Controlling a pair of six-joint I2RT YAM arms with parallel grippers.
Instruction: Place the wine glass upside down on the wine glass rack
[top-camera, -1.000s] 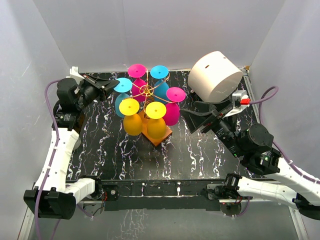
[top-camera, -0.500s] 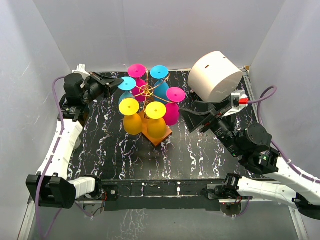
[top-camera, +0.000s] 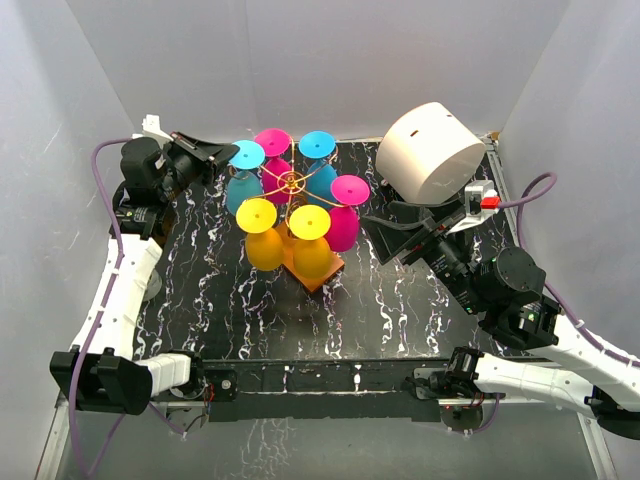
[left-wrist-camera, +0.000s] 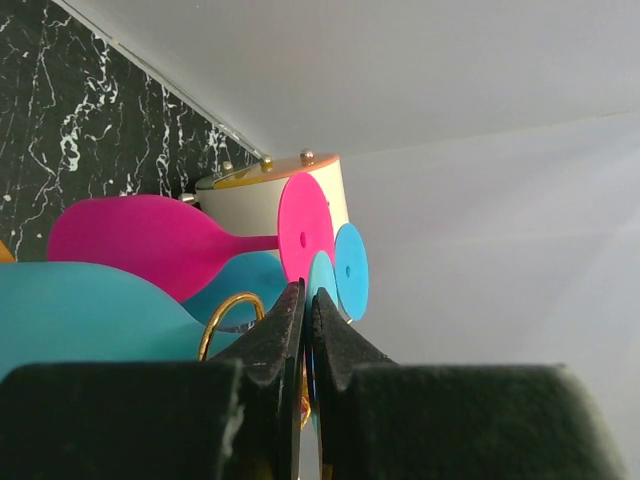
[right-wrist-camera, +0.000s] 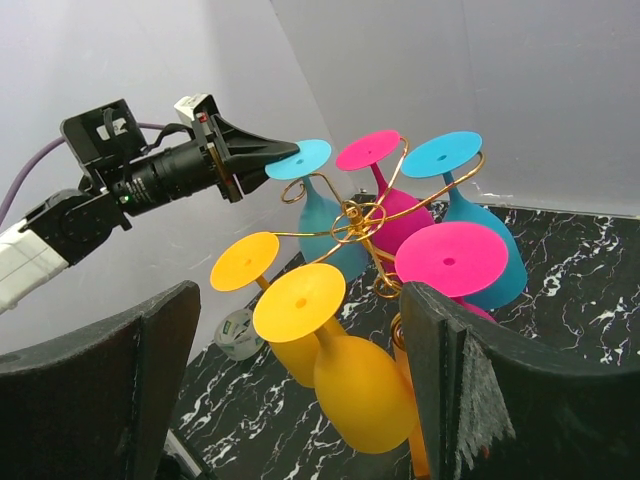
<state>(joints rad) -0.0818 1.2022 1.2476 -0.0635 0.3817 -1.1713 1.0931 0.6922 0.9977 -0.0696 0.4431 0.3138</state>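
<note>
Gold wire is forming the rack (top-camera: 293, 181), which is standing on its orange base (top-camera: 325, 272) near the middle of the black marbled worktop (top-camera: 400, 310); the cyan glass (top-camera: 243, 190) is hanging upside down at the rack's left side, its stem passing through a curled arm and its foot lying on top; the left fingers (top-camera: 226, 155) are pinching the rim of that foot, clenched tight on it from the left, the arm reaching in high over the far left corner; five other glasses (top-camera: 311, 222) are hanging bowl-down around the post, two magenta, two yellow and one more cyan; the right fingers (top-camera: 385, 235) are standing wide apart and gripping nothing, hovering just right of the rack and facing it, apart from the nearest magenta glass; a white drum (top-camera: 430, 150) is lying tilted at the far right corner, behind the right arm.
</note>
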